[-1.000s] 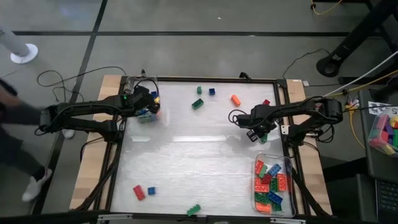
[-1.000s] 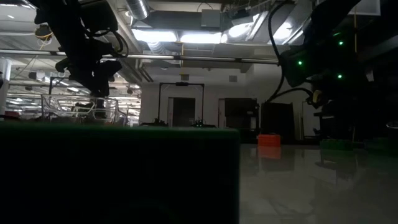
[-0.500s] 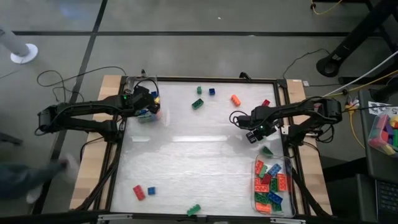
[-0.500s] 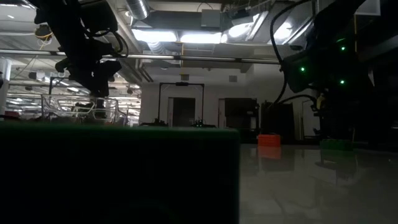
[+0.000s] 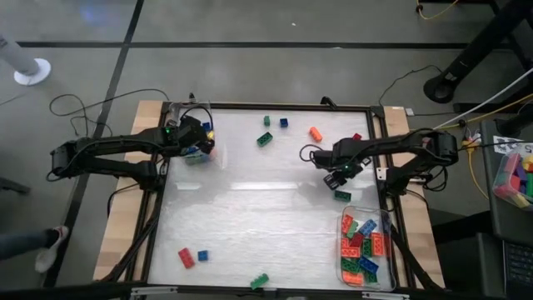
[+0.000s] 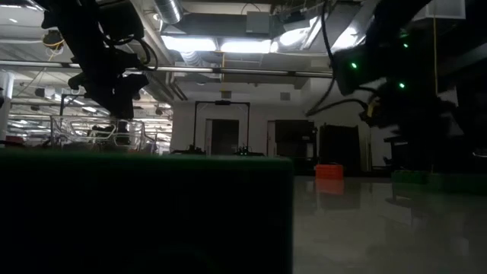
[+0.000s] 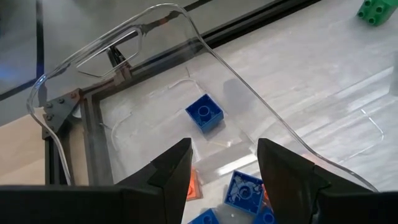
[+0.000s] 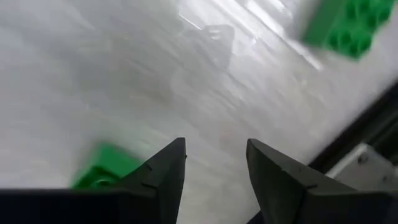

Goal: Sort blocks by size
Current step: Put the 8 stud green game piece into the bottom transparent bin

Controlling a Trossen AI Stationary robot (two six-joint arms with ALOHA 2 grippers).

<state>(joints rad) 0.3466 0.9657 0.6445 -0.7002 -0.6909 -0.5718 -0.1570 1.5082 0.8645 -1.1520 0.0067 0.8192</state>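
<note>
My left gripper (image 5: 200, 147) (image 7: 224, 146) hangs open over a clear tub (image 7: 155, 25) at the table's far left. Small blue bricks (image 7: 204, 114) lie on the tub's floor. My right gripper (image 5: 337, 173) (image 8: 216, 146) points down, open, above bare table at the right. A green block (image 5: 342, 195) lies flat on the table just near of it. In the right wrist view a green block (image 8: 102, 168) lies beside one finger and another (image 8: 342, 25) farther off. Loose blocks lie at the far side (image 5: 265, 139) (image 5: 316, 132) and the near side (image 5: 186, 257).
A clear tub (image 5: 385, 265) at the near right holds several longer red, green, blue and orange blocks. A black frame (image 5: 250, 106) edges the table. In the low view a big dark green block (image 6: 144, 213) fills the foreground. A bin of coloured blocks (image 5: 515, 177) stands off the table's right.
My right gripper has moved a little toward the table's left and far edges, its fingers the same width apart. The green block that lay under it now shows clear on the table, just near of it. My left arm has kept still.
</note>
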